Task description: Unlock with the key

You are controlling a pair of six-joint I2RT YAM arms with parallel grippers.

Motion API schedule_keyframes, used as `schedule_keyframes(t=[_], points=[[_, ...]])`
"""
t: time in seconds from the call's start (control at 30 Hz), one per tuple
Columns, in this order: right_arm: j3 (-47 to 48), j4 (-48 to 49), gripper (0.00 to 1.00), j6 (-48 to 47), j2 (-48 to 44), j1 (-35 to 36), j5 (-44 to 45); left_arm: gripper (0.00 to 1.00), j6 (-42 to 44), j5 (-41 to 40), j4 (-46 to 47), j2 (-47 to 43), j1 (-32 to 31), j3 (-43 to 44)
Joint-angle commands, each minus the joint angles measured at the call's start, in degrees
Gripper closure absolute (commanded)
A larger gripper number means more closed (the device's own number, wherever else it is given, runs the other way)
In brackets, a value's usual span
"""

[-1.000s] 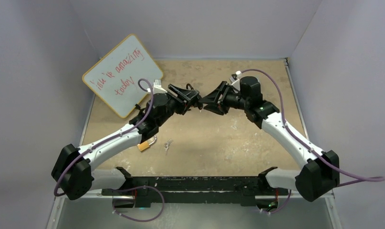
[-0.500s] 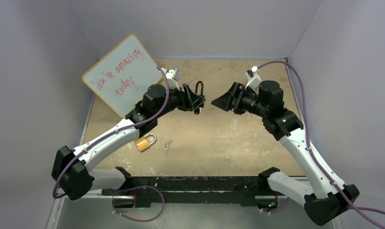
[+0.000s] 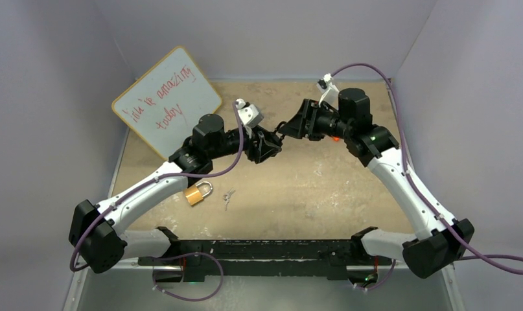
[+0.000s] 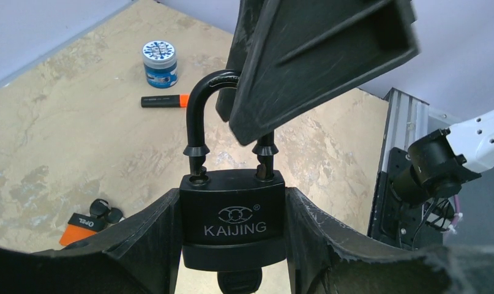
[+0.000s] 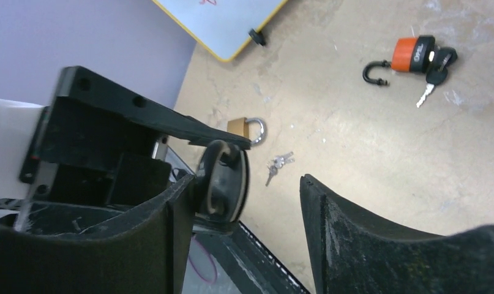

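So: mid-task, padlock unlocked. The black padlock (image 4: 233, 220) is up off the surface (image 3: 310, 188), clamped by its body between the left fingers (image 4: 147, 242), with its shackle (image 4: 198, 110) pointing at the other arm. Both shackle legs show their notches above the body, so it has popped open. A dark lump (image 4: 238, 283) under the body is probably a key in the keyway; can't confirm. The right fingers (image 5: 366, 239) are spread wide and grip nothing; one crosses in front of the shackle top. My guess is what's left is pulling the shackle out.

Pose: left arm (image 3: 148, 188) reaches forward and inward, wrist raised over mid-surface. Right arm (image 3: 401, 175) comes in from the right with its wrist aimed left, fingertips at the lock. A brass padlock (image 3: 197, 193) and loose keys (image 3: 228, 196) lie on the surface near the left arm, untouched.
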Motion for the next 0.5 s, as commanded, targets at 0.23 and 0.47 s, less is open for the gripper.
schedule_keyframes(t=[0.23,0.47], points=[[1.00,-7.59,0.71,-1.63,2.74,-0.05,4.79,1.00,3.94,4.80,5.68,-2.47,0.02,2.16],[-6.07,-0.05,0.83,-8.28,-1.44,-0.04,7.46,1.00,3.22,17.79,-1.20,0.76,0.38,7.78]])
